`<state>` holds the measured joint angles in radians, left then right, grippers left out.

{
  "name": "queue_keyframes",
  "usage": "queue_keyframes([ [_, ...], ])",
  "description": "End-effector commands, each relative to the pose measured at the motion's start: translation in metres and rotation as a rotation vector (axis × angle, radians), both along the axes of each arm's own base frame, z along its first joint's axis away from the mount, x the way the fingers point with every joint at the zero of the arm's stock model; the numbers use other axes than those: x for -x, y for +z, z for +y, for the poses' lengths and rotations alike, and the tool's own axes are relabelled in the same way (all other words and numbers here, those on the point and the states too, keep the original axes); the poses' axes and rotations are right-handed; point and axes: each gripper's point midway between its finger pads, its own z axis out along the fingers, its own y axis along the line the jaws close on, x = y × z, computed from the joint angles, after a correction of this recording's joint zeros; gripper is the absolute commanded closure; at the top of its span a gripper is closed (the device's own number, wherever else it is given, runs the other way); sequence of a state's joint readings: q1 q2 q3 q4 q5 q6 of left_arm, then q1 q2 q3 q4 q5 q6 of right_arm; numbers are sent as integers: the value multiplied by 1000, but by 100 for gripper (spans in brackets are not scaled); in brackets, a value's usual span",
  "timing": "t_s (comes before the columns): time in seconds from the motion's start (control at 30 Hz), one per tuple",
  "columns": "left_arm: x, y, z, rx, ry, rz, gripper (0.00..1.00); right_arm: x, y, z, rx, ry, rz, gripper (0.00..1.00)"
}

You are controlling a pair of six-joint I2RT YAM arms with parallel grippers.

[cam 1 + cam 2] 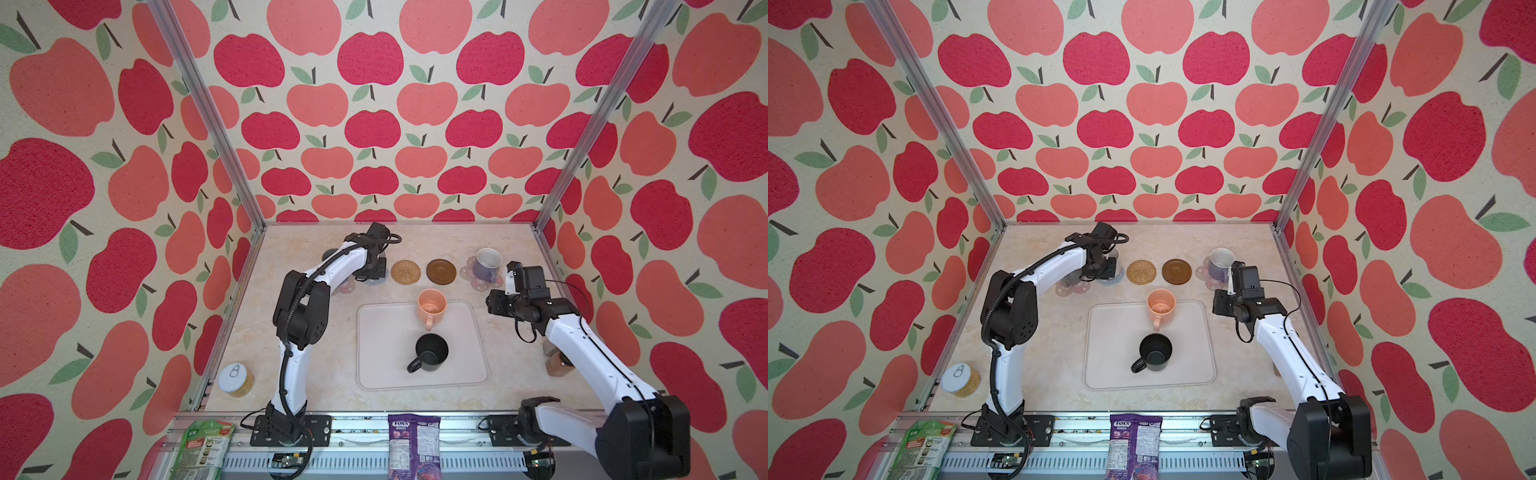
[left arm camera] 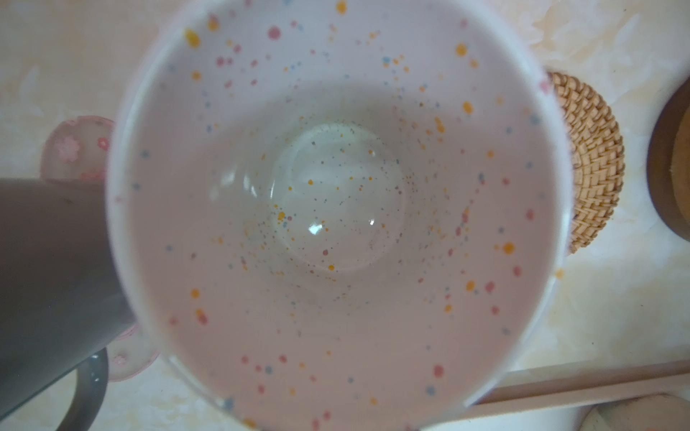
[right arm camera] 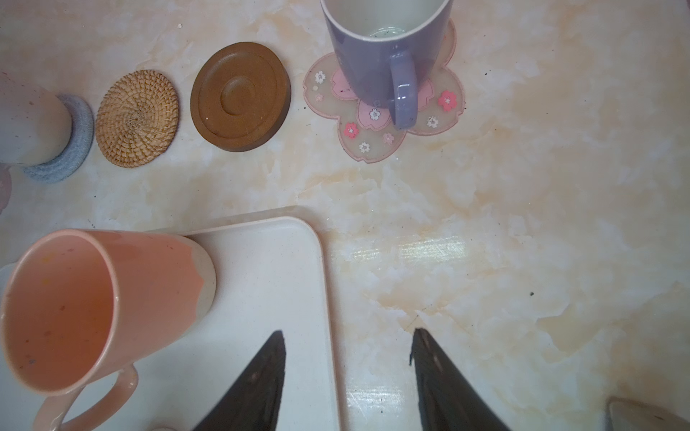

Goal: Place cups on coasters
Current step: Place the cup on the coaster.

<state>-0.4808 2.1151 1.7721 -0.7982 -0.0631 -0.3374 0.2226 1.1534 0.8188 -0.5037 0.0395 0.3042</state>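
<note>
My left gripper (image 1: 371,272) is at the back left, shut on the white speckled cup (image 2: 336,209), which stands on the grey-blue coaster (image 3: 74,149); its fingers do not show in the left wrist view. Beside it, the grey cup (image 2: 48,261) sits on a pink flower coaster (image 2: 71,145). The lavender cup (image 1: 487,264) stands on the other flower coaster (image 1: 478,284). The rattan coaster (image 1: 405,272) and the brown coaster (image 1: 441,272) are bare. The peach cup (image 1: 431,307) and the black cup (image 1: 430,353) stand on the tray (image 1: 469,365). My right gripper (image 3: 347,331) hangs open over the tray's right edge, holding nothing.
A tin can (image 1: 236,380) stands at the front left of the table. A brown jar (image 1: 555,363) sits under my right arm. A green packet (image 1: 203,449) and a purple packet (image 1: 413,444) lie on the front rail.
</note>
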Motion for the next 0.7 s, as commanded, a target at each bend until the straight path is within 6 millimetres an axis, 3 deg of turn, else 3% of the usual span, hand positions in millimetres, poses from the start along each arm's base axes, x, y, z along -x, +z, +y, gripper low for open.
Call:
queue_keyframes([
  [0.0, -4, 11, -2, 2, 22, -35, 100, 7, -1, 2, 7, 22, 3, 43],
  [0.67, 28, 1, 0, 6, 42, -12, 100, 13, 2, 3, -20, 16, -9, 43],
])
